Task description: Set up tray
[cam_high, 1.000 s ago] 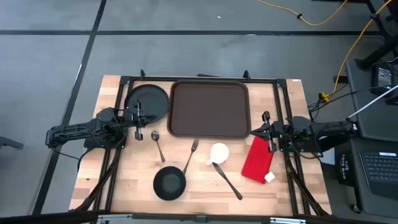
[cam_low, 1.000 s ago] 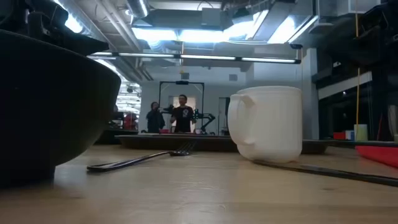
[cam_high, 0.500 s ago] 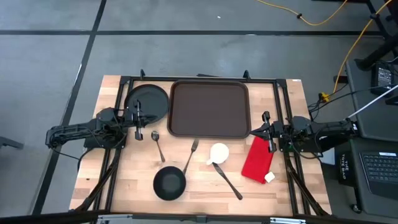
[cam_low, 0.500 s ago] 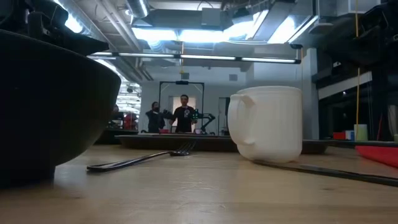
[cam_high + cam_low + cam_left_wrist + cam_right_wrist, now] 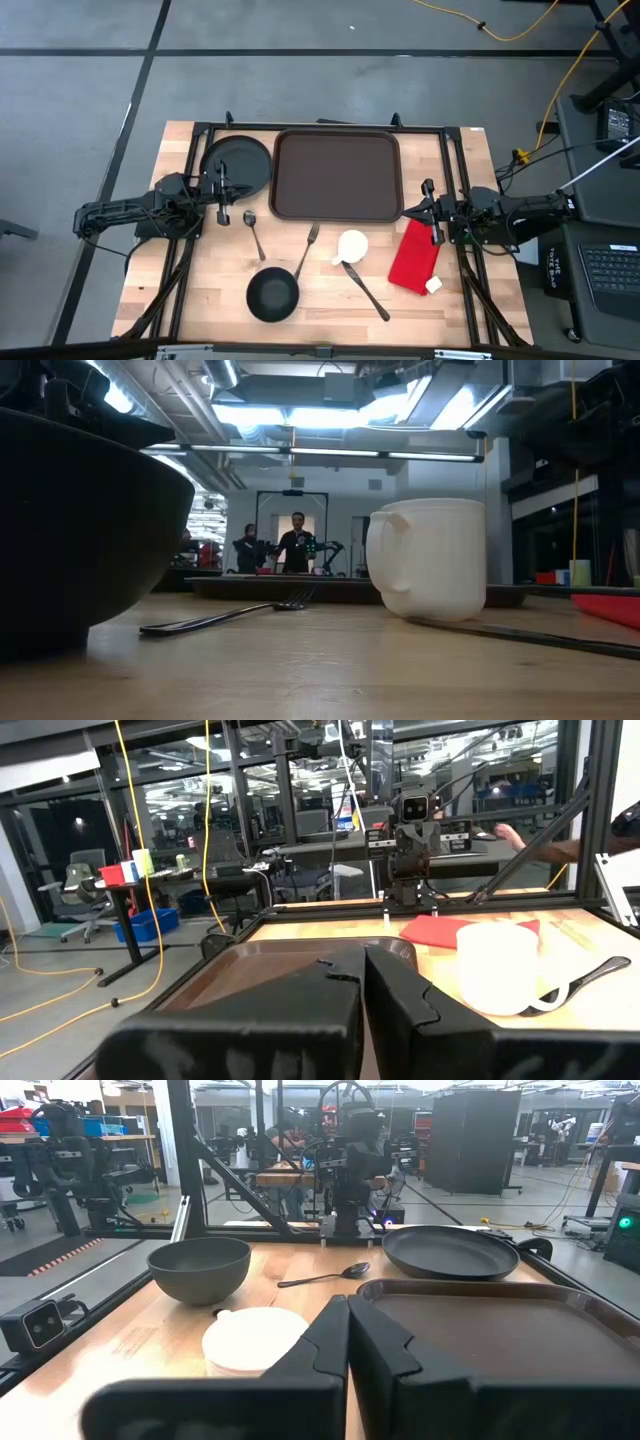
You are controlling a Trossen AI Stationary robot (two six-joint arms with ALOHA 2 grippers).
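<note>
At the tray's (image 5: 337,175) two sides we keep our left gripper (image 5: 222,186) and right gripper (image 5: 428,208) parked, fingers pressed together on nothing, so nothing has moved and the tray, at the table's far edge, is unloaded

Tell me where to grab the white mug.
Probably grip the mug across its rim from straight above: it stands upright with the mouth open. Its handle is small, and a knife lies against its base, so a side approach looks crowded.
</note>
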